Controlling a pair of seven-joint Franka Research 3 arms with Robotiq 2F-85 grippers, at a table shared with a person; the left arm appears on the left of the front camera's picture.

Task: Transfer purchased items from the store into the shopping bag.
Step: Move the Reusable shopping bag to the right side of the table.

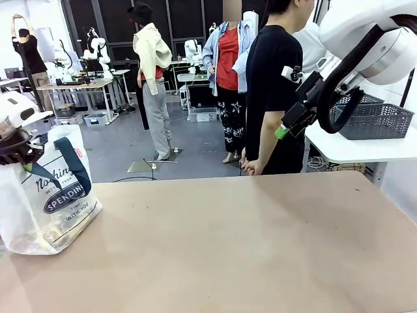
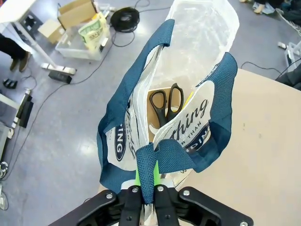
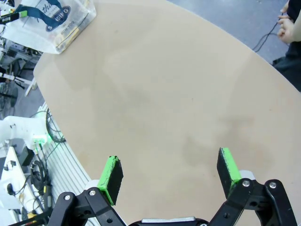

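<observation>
The left pincer (image 2: 144,190) is clamped on a navy handle (image 2: 155,162) of the shopping bag (image 1: 49,195), which stands at the table's (image 1: 247,241) left edge with scissors (image 2: 167,104) inside; the right pincer (image 3: 169,172) hangs spread wide, holding nothing, above bare table; dark grey baskets sit on a white side table beyond.

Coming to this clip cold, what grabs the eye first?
The clear shopping bag at the table's left edge, its navy handle pinched between the left gripper's fingers so the mouth gapes. Inside it lie black-handled scissors. The right gripper hangs open above bare table, while a person in black stands at the far side.
</observation>
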